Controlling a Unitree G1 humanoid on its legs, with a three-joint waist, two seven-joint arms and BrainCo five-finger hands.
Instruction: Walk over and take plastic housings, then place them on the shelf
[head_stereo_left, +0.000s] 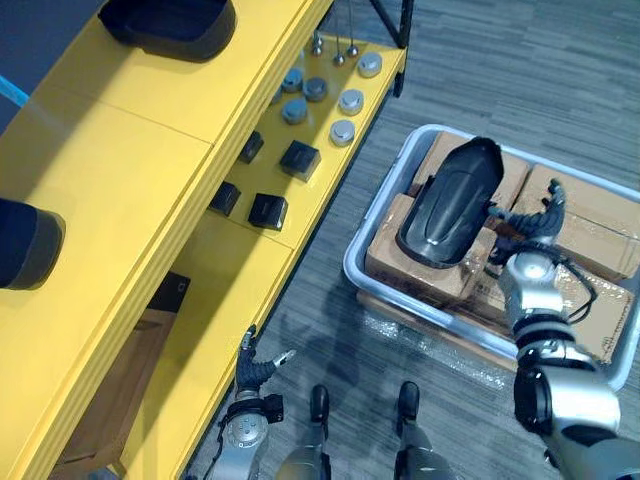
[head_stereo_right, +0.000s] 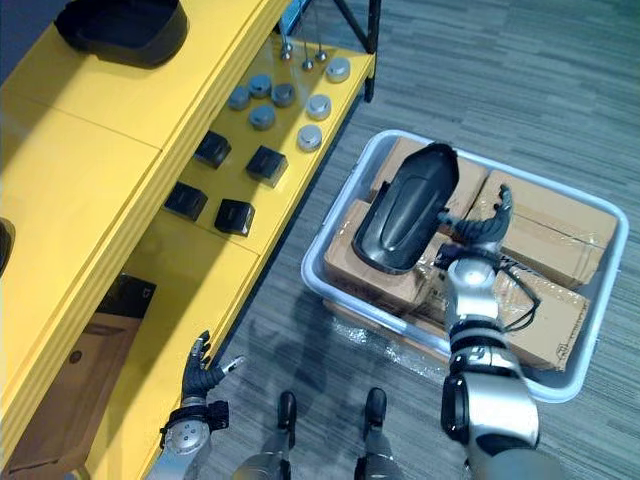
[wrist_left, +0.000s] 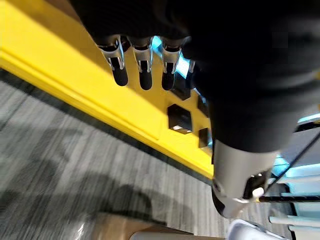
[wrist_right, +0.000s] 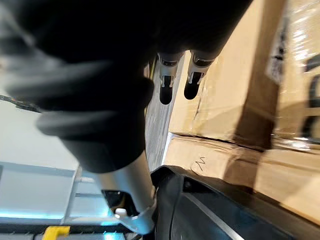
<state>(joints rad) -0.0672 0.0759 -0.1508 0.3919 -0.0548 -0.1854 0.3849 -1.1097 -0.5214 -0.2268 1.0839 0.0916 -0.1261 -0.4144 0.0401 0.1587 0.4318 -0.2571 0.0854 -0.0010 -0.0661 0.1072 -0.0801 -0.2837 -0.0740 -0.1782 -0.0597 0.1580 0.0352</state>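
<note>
Carpet (head_stereo_left: 480, 60) in grey stripes runs beside a long yellow shelf unit (head_stereo_left: 130, 160). A black curved plastic housing (head_stereo_left: 450, 205) lies on brown cardboard boxes (head_stereo_left: 590, 215) in a pale grey plastic bin (head_stereo_left: 352, 262). The right hand (head_stereo_left: 527, 227) is just beside it, fingers spread wide and holding nothing. The left hand (head_stereo_left: 253, 371) hangs low by the shelf, fingers relaxed. A second black housing (head_stereo_left: 170, 25) on the top shelf is cut off at the edge.

Looks like a parts store or assembly workshop, not a home. Long yellow metal shelf rack (head_stereo_left: 130, 150) in open tiers. The lower tier carries small black block-shaped parts (head_stereo_left: 299, 158) and round grey metal discs (head_stereo_left: 343, 131) toward its far corner. A black moulded plastic housing (head_stereo_left: 170, 22) sits at the top tier's far edge. A pale grey plastic tote (head_stereo_left: 351, 268) of brown cardboard boxes (head_stereo_left: 596, 212) stands on the grey striped carpet floor (head_stereo_left: 500, 60) beside the rack.
</note>
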